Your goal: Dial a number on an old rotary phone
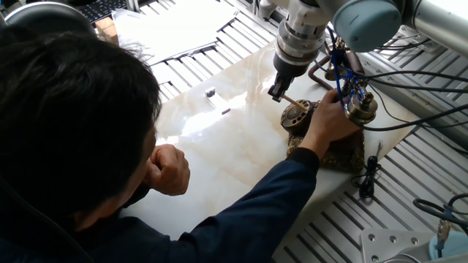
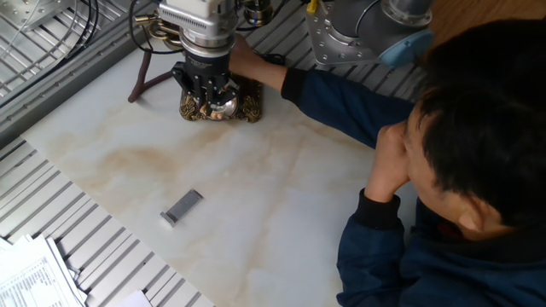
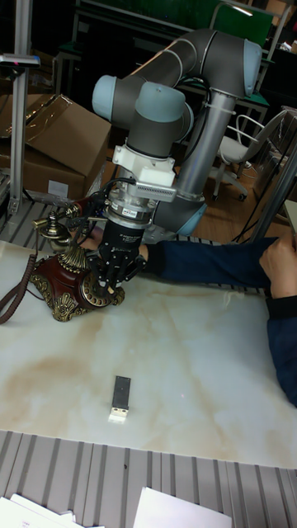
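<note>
The old rotary phone (image 1: 344, 150), dark bronze and brass, stands at the far right of the marble tabletop (image 1: 219, 157). Its round dial (image 1: 295, 115) faces up and to the left. My gripper (image 1: 276, 93) hangs just above the dial, shut on a thin stick (image 1: 291, 99) whose tip reaches the dial's top rim. From the other fixed view my gripper (image 2: 209, 92) covers most of the phone (image 2: 246, 104). The tall view shows my gripper (image 3: 110, 280) over the front of the phone (image 3: 58, 289), and the brass-capped handset (image 3: 49, 226) on its cradle.
A person leans over the table; one hand (image 1: 327, 120) grips the phone's cradle side, the other fist (image 1: 170, 168) is at the chin. A small grey block (image 2: 182, 206) lies mid-table. Cables (image 1: 409, 102) run behind the phone. Papers (image 2: 34, 273) sit off the slab.
</note>
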Motion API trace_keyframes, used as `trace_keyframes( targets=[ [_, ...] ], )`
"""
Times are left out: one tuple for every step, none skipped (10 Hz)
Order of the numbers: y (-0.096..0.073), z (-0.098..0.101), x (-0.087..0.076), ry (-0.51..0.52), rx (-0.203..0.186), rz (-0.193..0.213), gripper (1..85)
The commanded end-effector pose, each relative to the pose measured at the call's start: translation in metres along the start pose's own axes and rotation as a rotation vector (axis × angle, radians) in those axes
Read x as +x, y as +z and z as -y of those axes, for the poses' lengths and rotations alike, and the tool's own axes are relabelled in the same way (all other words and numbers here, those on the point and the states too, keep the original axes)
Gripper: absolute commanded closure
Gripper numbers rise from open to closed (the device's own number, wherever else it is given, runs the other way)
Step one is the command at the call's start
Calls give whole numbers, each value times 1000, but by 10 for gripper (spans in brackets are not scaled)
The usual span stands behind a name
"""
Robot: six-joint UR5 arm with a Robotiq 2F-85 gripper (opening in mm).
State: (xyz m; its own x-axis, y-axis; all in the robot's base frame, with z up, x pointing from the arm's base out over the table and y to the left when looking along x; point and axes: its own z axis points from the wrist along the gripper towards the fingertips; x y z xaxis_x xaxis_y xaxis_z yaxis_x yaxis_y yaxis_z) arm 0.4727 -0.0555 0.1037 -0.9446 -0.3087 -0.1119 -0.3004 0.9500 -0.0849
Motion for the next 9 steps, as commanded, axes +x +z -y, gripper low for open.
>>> trace_keyframes(
  targets=[
    [-1,-10,-3,58,-33,11,837],
    [0,-12,-4,74,-44,14,837],
    [0,-13,-4,81,-46,16,837],
    [0,-14,-4,90,-54,18,837],
    [1,-14,-5,91,-53,21,837],
    [2,-13,-6,95,-58,27,837],
    [3,-15,-7,103,-68,31,837],
    [4,-15,-8,108,-68,34,837],
    [5,-16,-9,111,-66,35,837]
  ],
)
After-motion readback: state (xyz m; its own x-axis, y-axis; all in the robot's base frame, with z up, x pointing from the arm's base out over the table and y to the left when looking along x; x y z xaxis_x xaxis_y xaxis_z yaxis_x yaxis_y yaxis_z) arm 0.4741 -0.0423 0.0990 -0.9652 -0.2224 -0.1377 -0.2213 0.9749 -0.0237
